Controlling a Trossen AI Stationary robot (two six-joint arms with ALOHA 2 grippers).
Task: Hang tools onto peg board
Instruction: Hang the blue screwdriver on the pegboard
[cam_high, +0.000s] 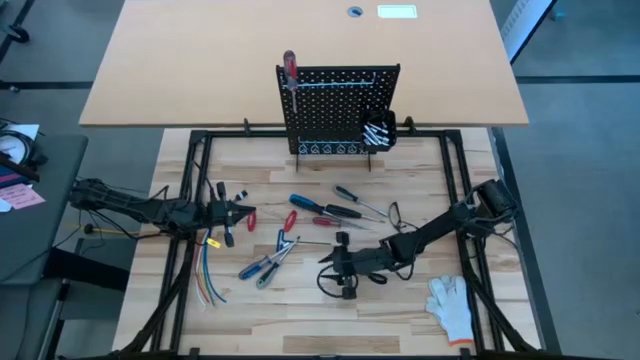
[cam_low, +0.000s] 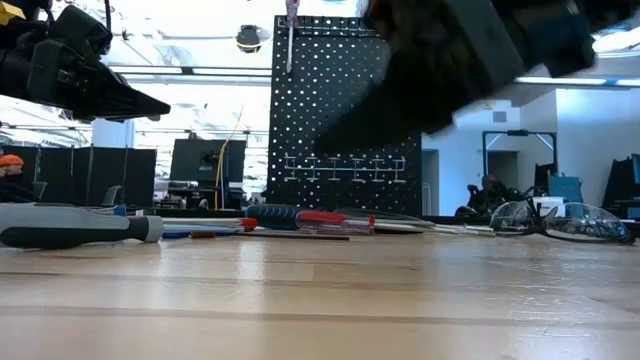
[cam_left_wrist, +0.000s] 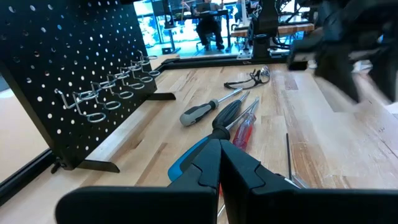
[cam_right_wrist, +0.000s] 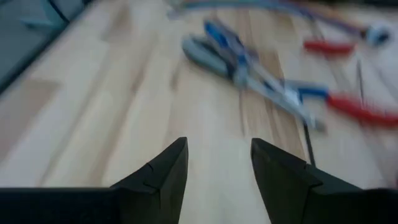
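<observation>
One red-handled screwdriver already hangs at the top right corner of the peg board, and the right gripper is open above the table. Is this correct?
Not quite: the red-handled screwdriver hangs at the top left corner of the peg board, as the high view shows. The right gripper is indeed open.

No legible text, label, brand, number or sign found in any view. The white label (cam_high: 397, 12) on the far table (cam_high: 200, 60) is too small to read. The pink note (cam_high: 24, 197) at the left edge shows no readable writing. Tool handles carry no readable marking.
</observation>
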